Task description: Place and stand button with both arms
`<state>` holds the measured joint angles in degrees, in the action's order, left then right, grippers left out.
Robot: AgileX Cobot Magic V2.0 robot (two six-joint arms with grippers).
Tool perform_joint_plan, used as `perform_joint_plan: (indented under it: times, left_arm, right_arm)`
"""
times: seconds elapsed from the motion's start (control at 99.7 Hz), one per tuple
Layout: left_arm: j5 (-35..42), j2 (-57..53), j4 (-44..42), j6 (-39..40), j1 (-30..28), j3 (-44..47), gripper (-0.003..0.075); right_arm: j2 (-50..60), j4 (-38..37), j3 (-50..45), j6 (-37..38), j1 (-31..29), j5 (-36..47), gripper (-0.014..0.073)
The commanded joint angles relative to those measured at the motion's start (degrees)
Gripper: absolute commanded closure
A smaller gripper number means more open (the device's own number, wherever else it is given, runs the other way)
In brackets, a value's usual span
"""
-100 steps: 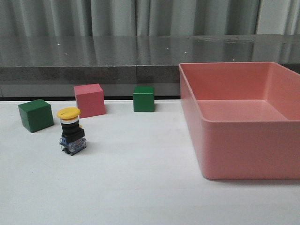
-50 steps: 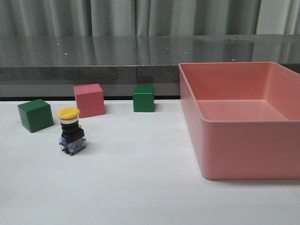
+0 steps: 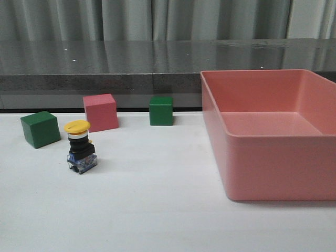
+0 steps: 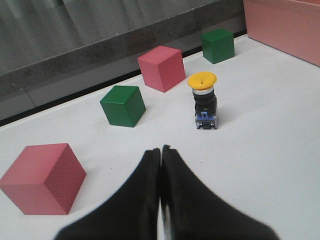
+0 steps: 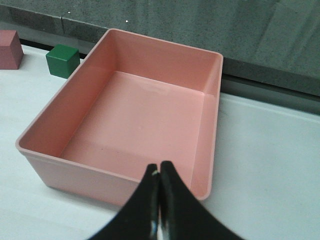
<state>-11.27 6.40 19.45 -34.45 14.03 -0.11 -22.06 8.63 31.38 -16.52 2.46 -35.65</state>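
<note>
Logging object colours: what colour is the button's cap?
Yellow-orange, above a black collar; the button shows best in the left wrist view.

- No text, label, brand, number or sign can be read in any view.
- The button [image 3: 80, 148] has a plain yellow cap with no legible marking; its base is too small to read.
- The cubes and the pink bin [image 3: 273, 131] carry no print.
</note>
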Motion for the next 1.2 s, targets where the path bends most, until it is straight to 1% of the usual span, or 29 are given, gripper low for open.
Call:
perform_joint_plan:
  times: [0.0,0.06,0.11,0.221,0.341,0.391,0.522,0.642,1.194]
  left_arm:
    - [7.31,0.07,-2.18,0.53,-0.06,0.98,0.0740]
    - [9.82,-0.76,-6.12,1.05,-0.42,2.09,0.0740]
    - [11.61,-1.80,-9.59,3.19,-0.85,2.76,0.0740]
    - [10.92,-4.32,-18.38,10.61,-2.70,2.76,0.0740]
    - [10.92,-7.27,-23.22,15.56,-4.68,2.76,0.0740]
    - [10.78,-8.64,-23.78,16.53,-5.72,2.76,0.0740]
    - [10.93,-8.53,-24.11,18.16,-9.31,2.76,0.0740]
    - [10.93,-8.53,-24.23,20.49,-11.40,2.76,0.0740]
    - [10.93,-8.53,-24.13,20.49,-11.55,2.76,0.0740]
  right_arm:
    - [-0.38,0.08,1.40,-0.15,-0.45,4.25,0.0654]
    - [-0.38,0.08,1.40,-0.15,-0.45,4.25,0.0654]
    - [-0.38,0.08,1.40,-0.15,-0.45,4.25,0.0654]
    - [-0.38,0.08,1.40,-0.15,-0.45,4.25,0.0654]
    - [-0.38,0.08,1.40,-0.15,-0.45,4.25,0.0654]
    - [-0.38,0.08,1.40,-0.15,-0.45,4.25,0.0654]
    - [-0.44,0.08,1.40,-0.15,-0.45,4.19,0.0654]
    - [-0.45,0.08,1.40,-0.15,-0.45,3.97,0.0654]
    - [-0.45,0.08,1.40,-0.15,-0.45,3.97,0.0654]
